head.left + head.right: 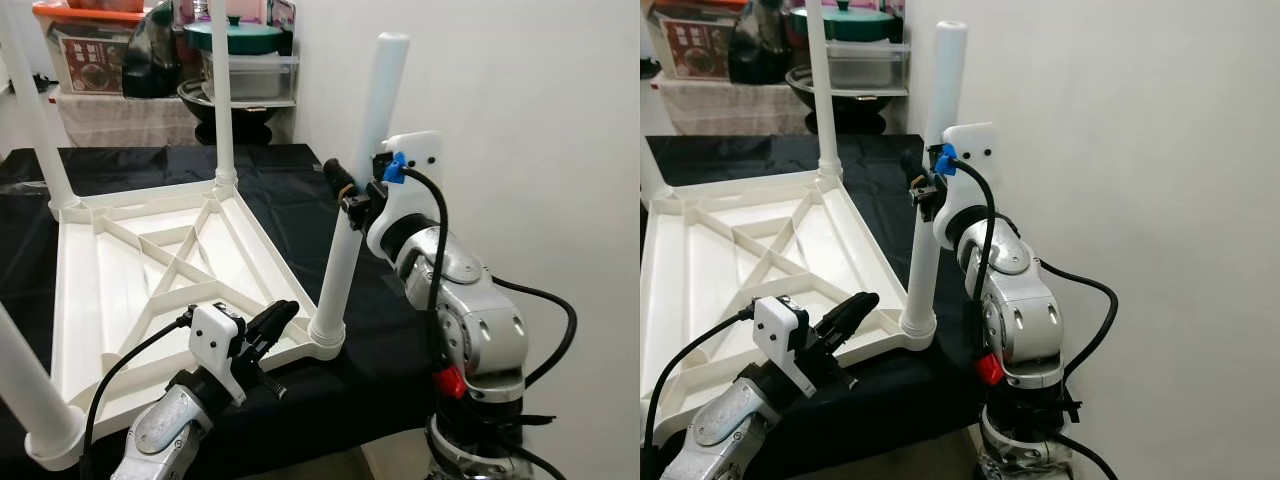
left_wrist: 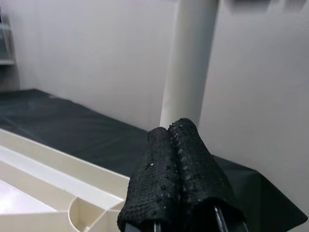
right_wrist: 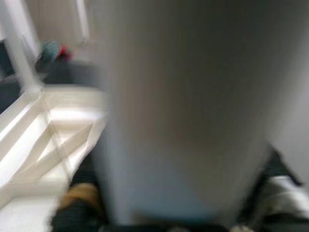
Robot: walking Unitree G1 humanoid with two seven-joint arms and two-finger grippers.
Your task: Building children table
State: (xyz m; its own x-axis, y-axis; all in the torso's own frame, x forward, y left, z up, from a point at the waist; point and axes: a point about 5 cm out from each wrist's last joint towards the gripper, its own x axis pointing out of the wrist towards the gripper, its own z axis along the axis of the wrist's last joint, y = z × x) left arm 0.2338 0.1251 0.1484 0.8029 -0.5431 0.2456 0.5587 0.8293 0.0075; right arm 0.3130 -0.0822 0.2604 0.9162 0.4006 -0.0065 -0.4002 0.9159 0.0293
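an upturned white plastic children's tabletop (image 1: 150,270) lies on black cloth. the right gripper (image 1: 352,195) clasps its near-right white tubular leg (image 1: 358,190) mid-length, long axis upright, slightly tilted. the left gripper (image 1: 268,322), fingers pressed together and empty, hovers beside that leg's socket.

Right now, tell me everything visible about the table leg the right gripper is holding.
The table leg is a plain white tube, plastic by its look, with a closed rounded top. It stands nearly upright, leaning slightly, its foot in the round corner socket of the upturned white table top on the black cloth. The right gripper clasps it about midway up. The left gripper, shut, hovers near the socket.
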